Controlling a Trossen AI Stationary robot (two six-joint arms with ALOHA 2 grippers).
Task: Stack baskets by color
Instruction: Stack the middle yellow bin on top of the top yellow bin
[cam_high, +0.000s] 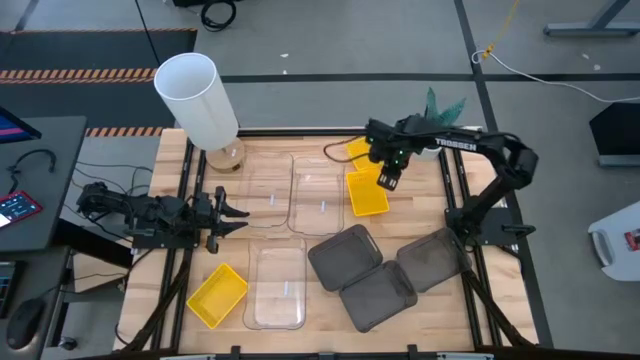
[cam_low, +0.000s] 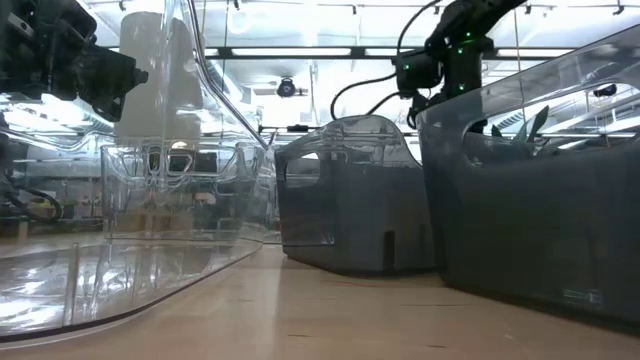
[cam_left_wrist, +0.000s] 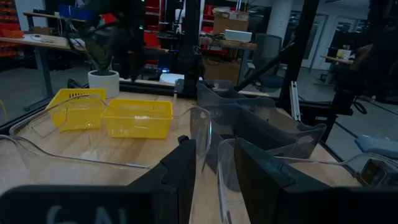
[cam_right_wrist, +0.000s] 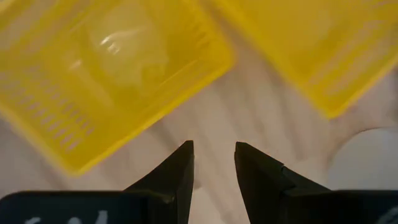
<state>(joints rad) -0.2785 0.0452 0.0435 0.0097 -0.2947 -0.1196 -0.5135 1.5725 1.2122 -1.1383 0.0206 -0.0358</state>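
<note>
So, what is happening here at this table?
Two robot arms are sorting baskets by color on a wooden table. The right gripper hovers at the far side, jaws open and empty, over bare wood between two yellow baskets lying side by side. The left gripper waits at the left edge, holding nothing. Another yellow basket, three clear ones and three dark grey ones lie unstacked.

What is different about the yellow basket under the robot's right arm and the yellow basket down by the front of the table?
The yellow basket by the right gripper sits toward the back of the table; the front yellow basket sits near the front left corner. The back one lies nearly straight, beside another yellow basket; the front one is turned at a slant, beside a clear basket. Both are yellow, shallow and empty.
</note>
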